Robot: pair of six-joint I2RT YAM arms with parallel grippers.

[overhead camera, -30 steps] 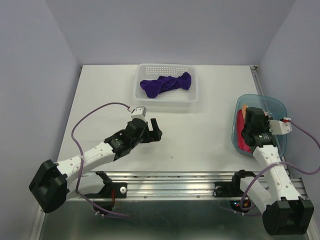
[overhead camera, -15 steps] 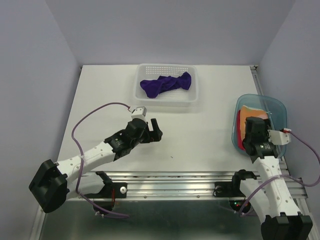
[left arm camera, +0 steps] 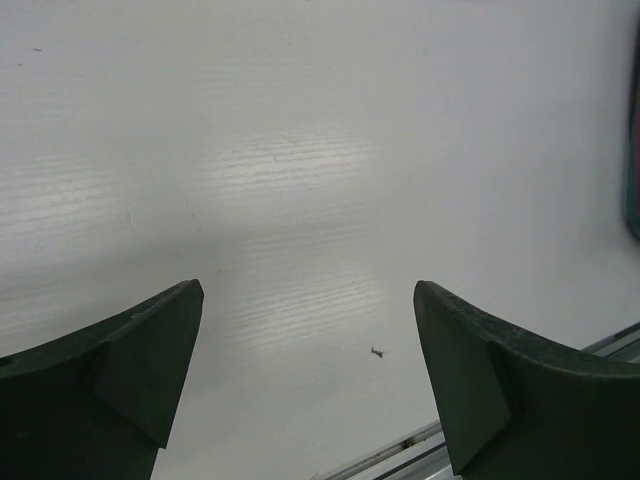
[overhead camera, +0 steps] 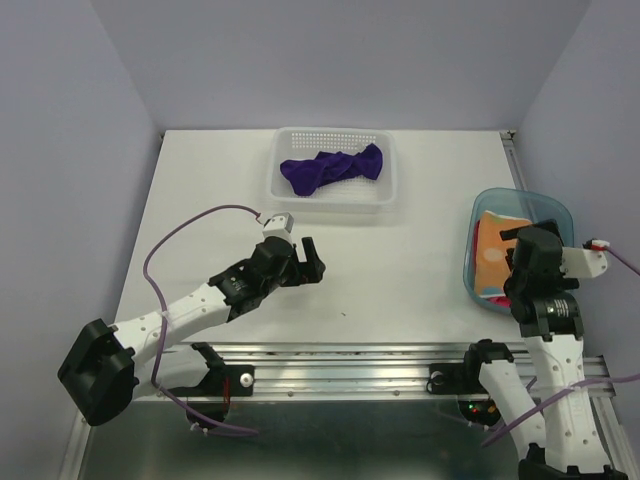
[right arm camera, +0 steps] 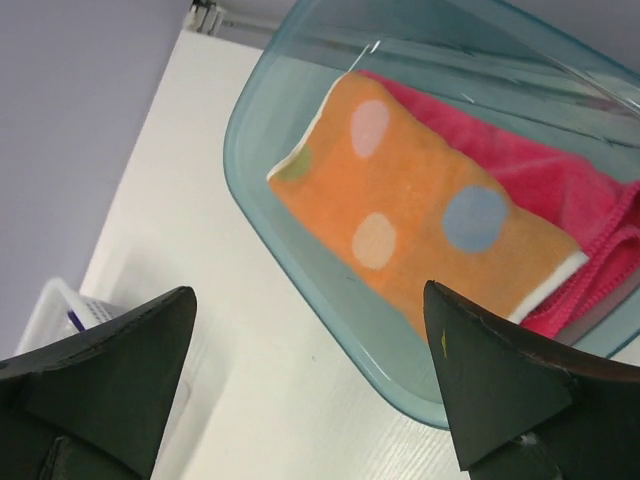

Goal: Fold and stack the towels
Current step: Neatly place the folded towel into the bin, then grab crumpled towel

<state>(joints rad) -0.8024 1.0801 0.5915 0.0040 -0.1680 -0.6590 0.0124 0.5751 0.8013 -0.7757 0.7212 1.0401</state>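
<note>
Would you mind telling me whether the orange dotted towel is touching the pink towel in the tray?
Touching. The right wrist view shows the orange dotted towel lying folded on top of the pink towel, overlapping it inside the teal tray.

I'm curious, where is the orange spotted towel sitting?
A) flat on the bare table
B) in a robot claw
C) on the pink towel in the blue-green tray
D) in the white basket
C: the orange spotted towel lies folded on the pink towel inside the blue-green tray; the white basket holds only the purple towel.
</note>
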